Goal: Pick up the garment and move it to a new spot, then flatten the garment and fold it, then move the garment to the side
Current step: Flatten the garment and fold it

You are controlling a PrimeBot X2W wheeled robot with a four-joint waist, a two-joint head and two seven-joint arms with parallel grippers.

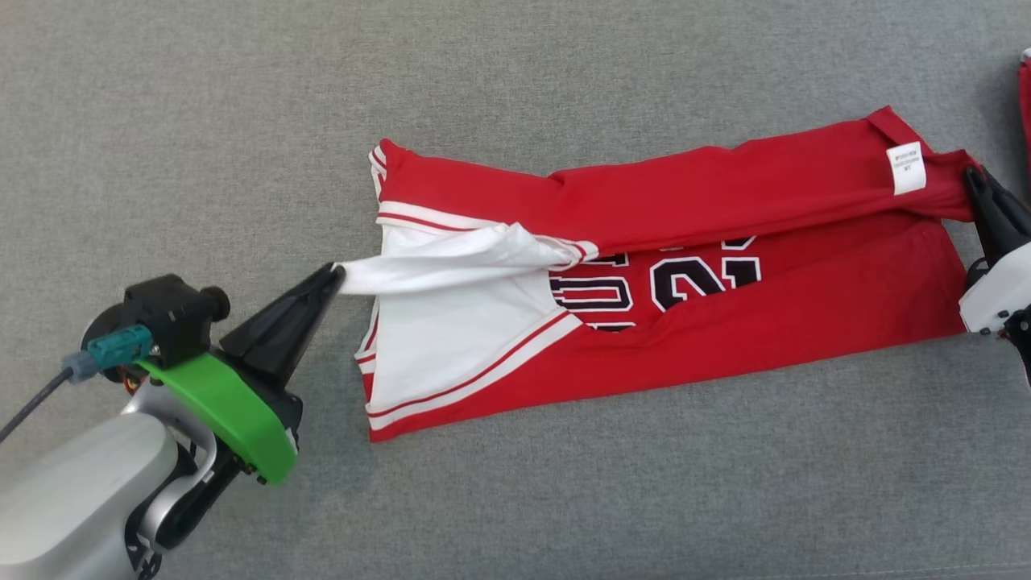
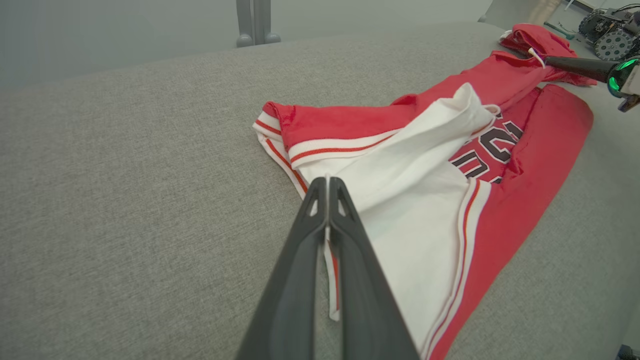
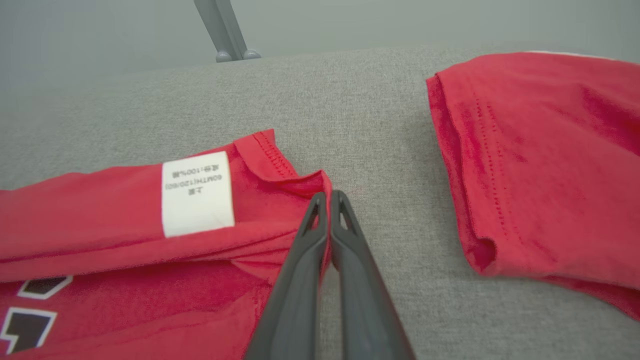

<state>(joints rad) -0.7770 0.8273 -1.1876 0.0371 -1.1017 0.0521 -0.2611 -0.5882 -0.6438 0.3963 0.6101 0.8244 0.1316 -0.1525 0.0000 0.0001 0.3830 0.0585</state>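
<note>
A red and white jersey [image 1: 725, 322] with black numbers lies across the grey surface, its upper half folded lengthwise over the lower half. My left gripper [image 1: 334, 274] is shut on the white sleeve [image 1: 451, 266] at the garment's left end and holds it pulled taut; the left wrist view shows the fabric pinched between the fingertips [image 2: 327, 187]. At the far right my right gripper [image 1: 972, 176] is shut on the red hem corner, close to the white care label [image 1: 907, 167]. In the right wrist view the red fabric [image 3: 280, 185] is clamped at the tips [image 3: 328, 196].
Another red garment [image 3: 540, 165] lies folded just to the right of my right gripper, and its edge shows at the head view's right border [image 1: 1024, 89]. Bare grey cloth surface [image 1: 201, 145] spreads to the left and front. A grey post [image 2: 254, 22] stands beyond the far edge.
</note>
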